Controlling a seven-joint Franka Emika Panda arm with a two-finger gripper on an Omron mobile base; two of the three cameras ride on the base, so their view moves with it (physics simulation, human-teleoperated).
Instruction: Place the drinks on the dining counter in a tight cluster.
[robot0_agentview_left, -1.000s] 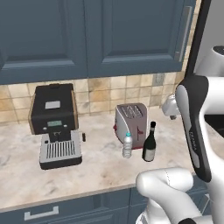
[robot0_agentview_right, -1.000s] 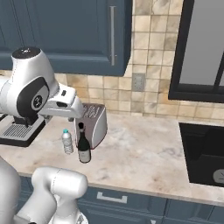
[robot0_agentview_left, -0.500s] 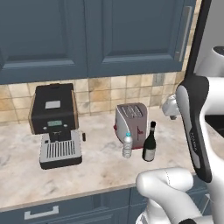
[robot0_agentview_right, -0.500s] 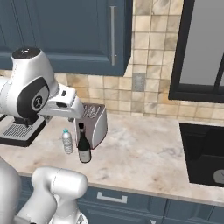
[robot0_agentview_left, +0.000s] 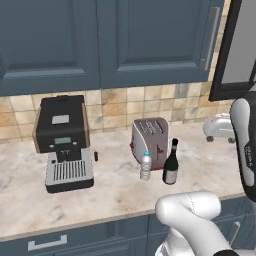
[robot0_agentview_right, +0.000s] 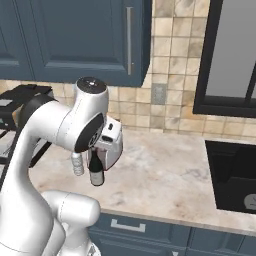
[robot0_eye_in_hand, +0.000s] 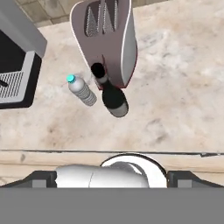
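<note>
Two drinks stand side by side in front of a toaster on the tile-backed kitchen counter. One is a slim dark wine bottle (robot0_agentview_left: 171, 167) (robot0_agentview_right: 96, 172) (robot0_eye_in_hand: 111, 96). The other, just to its left, is a small clear blue-capped bottle (robot0_agentview_left: 145, 167) (robot0_agentview_right: 77, 164) (robot0_eye_in_hand: 82, 91). My gripper (robot0_agentview_left: 215, 133) (robot0_eye_in_hand: 113, 179) hangs high above the counter, to the right of the bottles in the left base view. It looks down on them, open, with nothing between its fingers. The dining counter is out of view.
A silver toaster (robot0_agentview_left: 150, 137) (robot0_eye_in_hand: 109, 35) stands right behind the bottles. A black coffee machine (robot0_agentview_left: 62, 142) (robot0_eye_in_hand: 13, 65) sits further left. A dark sink (robot0_agentview_right: 235, 175) is set into the counter at the right. Blue cabinets hang overhead.
The arm has swung to the right, and the hand looks down on the toaster and bottles. The bottles have not moved and the gripper stays open.
</note>
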